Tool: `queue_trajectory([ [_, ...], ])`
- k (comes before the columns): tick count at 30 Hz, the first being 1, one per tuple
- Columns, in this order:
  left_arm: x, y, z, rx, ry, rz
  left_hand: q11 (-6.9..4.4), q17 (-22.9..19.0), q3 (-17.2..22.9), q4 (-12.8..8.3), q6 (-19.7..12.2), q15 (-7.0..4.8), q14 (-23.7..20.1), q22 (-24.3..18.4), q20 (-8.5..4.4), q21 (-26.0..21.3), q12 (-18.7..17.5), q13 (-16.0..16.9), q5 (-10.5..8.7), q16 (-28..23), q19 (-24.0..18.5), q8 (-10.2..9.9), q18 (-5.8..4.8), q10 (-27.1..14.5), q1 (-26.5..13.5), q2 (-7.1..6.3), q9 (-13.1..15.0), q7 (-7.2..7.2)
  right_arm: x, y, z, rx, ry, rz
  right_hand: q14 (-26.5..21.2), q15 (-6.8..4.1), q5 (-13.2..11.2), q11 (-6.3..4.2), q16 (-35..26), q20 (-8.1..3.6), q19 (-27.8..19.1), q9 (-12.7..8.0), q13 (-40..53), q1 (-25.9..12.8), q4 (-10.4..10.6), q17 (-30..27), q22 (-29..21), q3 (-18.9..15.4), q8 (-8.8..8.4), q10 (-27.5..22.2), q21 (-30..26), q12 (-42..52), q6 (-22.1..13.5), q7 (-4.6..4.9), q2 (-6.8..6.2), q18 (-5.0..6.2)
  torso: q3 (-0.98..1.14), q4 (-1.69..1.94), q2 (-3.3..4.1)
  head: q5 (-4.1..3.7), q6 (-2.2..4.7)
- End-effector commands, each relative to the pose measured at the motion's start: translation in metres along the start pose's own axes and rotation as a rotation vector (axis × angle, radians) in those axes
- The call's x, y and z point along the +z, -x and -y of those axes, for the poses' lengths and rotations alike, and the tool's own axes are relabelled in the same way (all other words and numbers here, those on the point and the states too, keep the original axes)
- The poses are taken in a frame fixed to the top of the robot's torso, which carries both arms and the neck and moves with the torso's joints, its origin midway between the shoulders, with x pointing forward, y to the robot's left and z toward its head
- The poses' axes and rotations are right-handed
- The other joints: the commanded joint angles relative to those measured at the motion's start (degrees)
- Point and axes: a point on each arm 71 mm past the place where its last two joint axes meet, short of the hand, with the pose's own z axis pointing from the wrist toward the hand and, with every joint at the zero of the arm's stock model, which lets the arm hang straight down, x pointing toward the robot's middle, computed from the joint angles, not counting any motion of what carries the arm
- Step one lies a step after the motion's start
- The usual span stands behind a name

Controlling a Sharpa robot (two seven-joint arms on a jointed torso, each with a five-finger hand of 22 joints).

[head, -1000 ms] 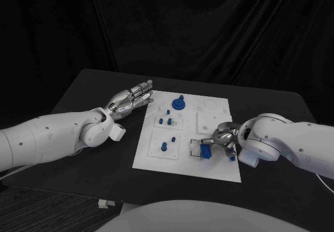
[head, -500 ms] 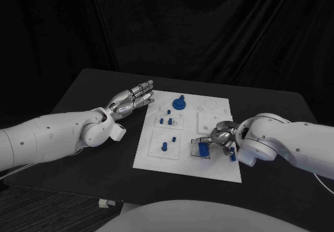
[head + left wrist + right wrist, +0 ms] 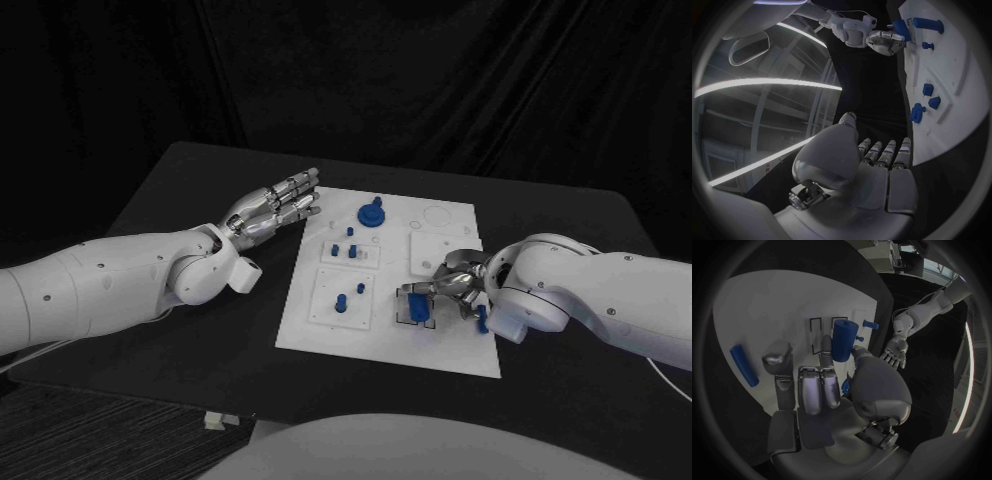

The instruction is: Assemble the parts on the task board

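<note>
On task board (image 3: 450, 222), near-right quarter: right hand (image 3: 450, 285), fingers gripping blue cylinder part (image 3: 418, 306). Since a second ago the hand and part sit slightly further in over the board; insertion judged pending. Right wrist view: cylinder (image 3: 844, 340) upright by outlined slots, loose blue bar (image 3: 743, 365) nearby. Left hand (image 3: 268, 207): at board's far-left edge, fingers extended, empty, unmoved.

parts (image 3: 372, 214) on task board (image 3: 450, 346)
</note>
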Motion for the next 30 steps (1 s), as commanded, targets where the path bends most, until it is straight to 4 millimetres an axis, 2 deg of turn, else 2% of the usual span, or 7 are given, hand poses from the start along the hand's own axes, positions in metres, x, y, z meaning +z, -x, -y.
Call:
queue_trajectory([
  [1, -0.0001, -0.0014, 0.0062, -0.015, -0.096, -0.008, 0.67, 0.5, 1.1, -0.5, 0.0, 0.55, 0.3, 0.6, -0.02, -0.1, 1.1, 0.1, 0.8, 0.7, 0.8, 0.5, -2.4, -0.2, 0.9, -0.13, 0.2, 0.38, 0.0008, -0.002, 0.0011, -0.02, -0.02, -0.009, 5.8, -0.37, -0.9, -0.08, -0.5, 0.2, -0.3, 2.4, 15.1, -1.4, -0.2, 13.2, 6.7, 2.9, -0.11, 6.1, -1.3, 1.1, 0.1, -0.19, 0.45, 2.22, -0.01, -0.02, 0.0, 0.01, -0.01],
  [4, -0.0002, -0.0016, 0.0059, -0.016, -0.096, -0.009, 0.7, 0.5, 1.1, -0.5, 0.0, 0.64, 0.3, 0.6, -0.02, -0.1, 1.1, 0.1, 0.8, 0.8, 0.8, 0.5, -2.45, -0.2, 0.9, -0.14, 0.2, 0.39, 0.0013, -0.0029, 0.0006, -0.035, -0.023, -0.011, 5.8, -0.36, -1.8, -0.06, -0.5, 0.22, -0.2, 2.4, 15.1, -1.6, 0.1, 13.1, 6.6, 2.4, -0.19, 6.1, -1.5, 1.1, 0.2, -0.18, 0.53, 2.24, -0.01, -0.01, 0.0, 0.0, -0.01],
  [16, -0.0006, -0.0019, 0.0045, -0.018, -0.091, -0.01, 0.7, 0.5, 1.1, -0.5, 0.0, 0.64, 0.3, 0.6, -0.02, -0.1, 1.1, 0.1, 0.8, 0.8, 0.8, 0.5, -2.45, -0.2, 0.9, -0.14, 0.2, 0.39, 0.0021, -0.0057, -0.0017, -0.058, -0.021, -0.015, 5.7, -0.28, -9.9, 0.03, -0.8, 0.3, -0.1, 2.6, 15.1, -3.1, 1.7, 12.7, 6.5, -1.3, -0.62, 6.1, -2.5, 1.1, 0.3, -0.08, 0.84, 2.31, 0.0, -0.01, -0.01, 0.08, -0.01],
  [20, -0.0008, -0.0018, 0.0041, -0.019, -0.09, -0.01, 0.74, 0.6, 1.1, -0.5, 0.0, 0.75, 0.3, 0.5, -0.02, -0.1, 1.1, 0.1, 0.8, 0.9, 0.8, 0.5, -2.53, -0.2, 0.9, -0.14, 0.2, 0.41, 0.0022, -0.0059, -0.0019, -0.058, -0.02, -0.015, 5.7, -0.28, -10.9, 0.04, -0.8, 0.31, 0.0, 2.6, 15.1, -3.6, 2.1, 12.7, 6.5, -1.9, -0.67, 6.1, -2.6, 1.1, 0.4, -0.07, 1.04, 2.32, 0.0, -0.01, 0.01, 0.08, -0.01],
  [28, -0.001, -0.0022, 0.0031, -0.021, -0.087, -0.011, 0.76, 0.6, 1.1, -0.5, 0.0, 0.79, 0.3, 0.6, -0.02, -0.1, 1.1, 0.1, 0.8, 0.9, 0.8, 0.5, -2.55, -0.2, 0.9, -0.14, 0.2, 0.42, 0.0023, -0.0062, -0.0022, -0.058, -0.017, -0.014, 5.7, -0.23, -16.2, 0.09, -0.8, 0.34, 0.1, 2.8, 15.1, -4.5, 3.3, 12.7, 6.5, -4.7, -0.92, 6.1, -3.0, 1.1, 0.3, 0.0, 1.2, 2.33, 0.01, -0.02, -0.01, 0.12, -0.01],
  [30, -0.001, -0.0023, 0.0029, -0.021, -0.086, -0.011, 0.76, 0.6, 1.1, -0.5, 0.0, 0.79, 0.3, 0.6, -0.02, -0.1, 1.1, 0.1, 0.8, 0.9, 0.8, 0.5, -2.55, -0.2, 0.9, -0.14, 0.2, 0.42, 0.0023, -0.0062, -0.0023, -0.057, -0.016, -0.013, 5.7, -0.21, -18.3, 0.13, -0.8, 0.36, 0.1, 2.8, 15.1, -4.9, 3.5, 12.7, 6.6, -5.7, -1.03, 6.1, -3.1, 1.1, 0.3, 0.03, 1.14, 2.34, 0.0, -0.03, -0.01, 0.13, -0.01],
])
